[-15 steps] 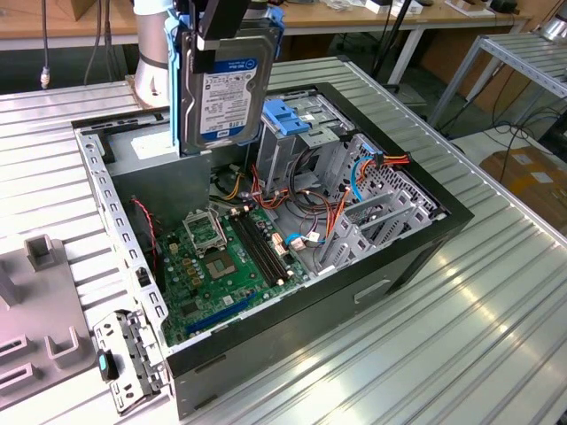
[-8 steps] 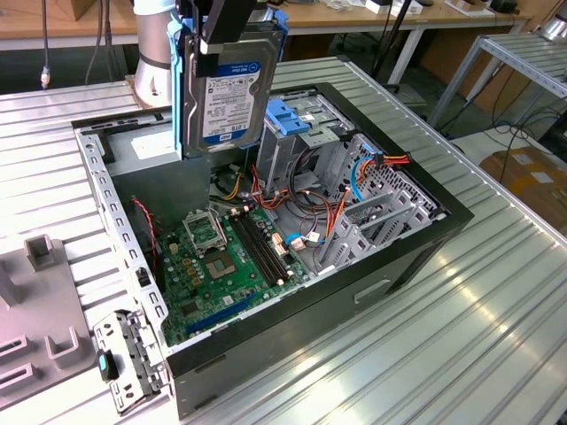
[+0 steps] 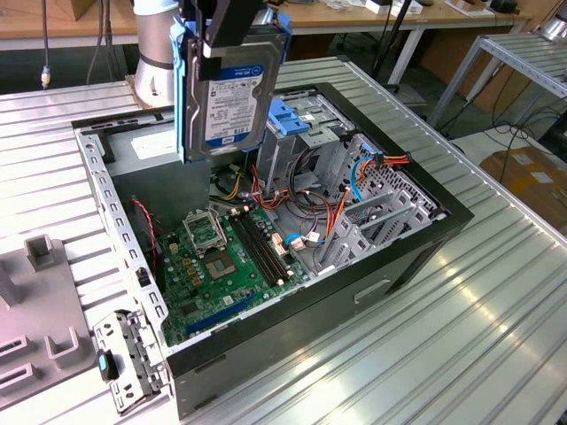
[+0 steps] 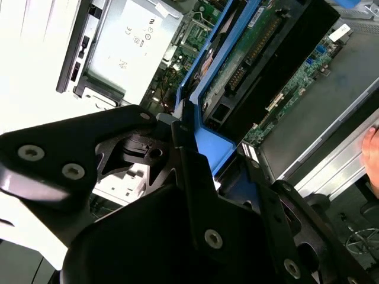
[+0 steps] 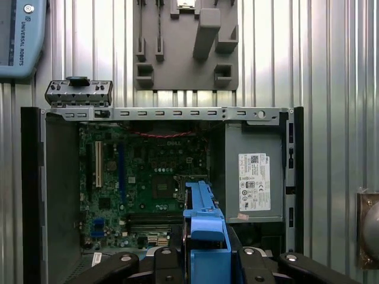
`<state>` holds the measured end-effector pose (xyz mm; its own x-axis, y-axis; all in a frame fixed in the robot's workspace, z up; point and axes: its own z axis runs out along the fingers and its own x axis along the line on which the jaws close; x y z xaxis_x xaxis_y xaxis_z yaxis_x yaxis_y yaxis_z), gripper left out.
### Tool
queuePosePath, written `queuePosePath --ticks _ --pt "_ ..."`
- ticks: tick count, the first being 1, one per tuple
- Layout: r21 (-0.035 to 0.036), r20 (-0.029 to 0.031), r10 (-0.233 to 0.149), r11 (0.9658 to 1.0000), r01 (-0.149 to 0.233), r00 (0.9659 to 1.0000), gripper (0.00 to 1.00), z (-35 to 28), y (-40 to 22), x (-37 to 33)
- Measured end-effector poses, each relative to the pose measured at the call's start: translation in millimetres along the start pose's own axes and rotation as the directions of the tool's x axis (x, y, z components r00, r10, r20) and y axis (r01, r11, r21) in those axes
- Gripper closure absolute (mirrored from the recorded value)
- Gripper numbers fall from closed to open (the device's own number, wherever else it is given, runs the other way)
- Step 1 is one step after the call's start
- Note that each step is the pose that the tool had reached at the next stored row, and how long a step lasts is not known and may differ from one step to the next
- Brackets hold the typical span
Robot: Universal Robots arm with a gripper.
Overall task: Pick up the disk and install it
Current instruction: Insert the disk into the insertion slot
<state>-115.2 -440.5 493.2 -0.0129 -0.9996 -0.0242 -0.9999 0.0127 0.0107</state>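
Note:
The disk (image 3: 232,88), a silver-grey hard drive with a white-and-blue label and blue carrier rails, hangs upright in the air over the open computer case (image 3: 447,232). My gripper (image 3: 232,31) is shut on its upper end, with a black finger on each side. In the first wrist view the disk's blue rail (image 5: 204,228) runs out from between the black fingers (image 5: 118,263), above the motherboard (image 5: 142,177). The second wrist view looks along the disk's underside (image 4: 249,53) from the gripper (image 4: 195,148). Just to the exterior view's right of the disk stands the upright metal cage with a blue top (image 3: 292,119).
The grey power-supply box (image 3: 142,146) with its white sticker (image 5: 253,180) sits in the case's far corner. Cables (image 3: 319,212) and brackets crowd the case's right side. A grey fixture plate (image 3: 35,310) lies on the ribbed table. A hand (image 4: 373,148) shows at the frame edge.

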Motion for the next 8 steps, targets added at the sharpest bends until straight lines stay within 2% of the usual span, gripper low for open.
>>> queuePosePath --ticks 8 --pt "0.0 0.0 0.0 1.0 0.0 1.0 0.63 0.0 -0.3 4.0"
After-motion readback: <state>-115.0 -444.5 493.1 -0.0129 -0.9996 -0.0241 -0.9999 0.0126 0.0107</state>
